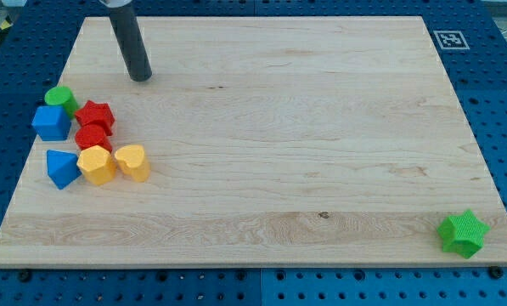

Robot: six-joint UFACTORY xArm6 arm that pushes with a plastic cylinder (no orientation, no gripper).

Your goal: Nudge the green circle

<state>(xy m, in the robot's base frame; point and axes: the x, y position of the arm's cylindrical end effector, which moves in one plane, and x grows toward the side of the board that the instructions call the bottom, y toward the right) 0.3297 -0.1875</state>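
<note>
The green circle [60, 98] sits near the board's left edge, at the top of a cluster of blocks. My tip [140, 78] rests on the board up and to the right of the green circle, about a block's width or two away, touching no block. The dark rod rises from it toward the view's top.
Below the green circle lie a blue cube [51, 122], a red star [94, 115], a red circle [92, 138], a blue triangle [62, 167], a yellow hexagon [97, 165] and a yellow heart [132, 161]. A green star [463, 233] sits at the bottom right corner. The wooden board [278, 127] has a marker tag [450, 39] just outside its top right.
</note>
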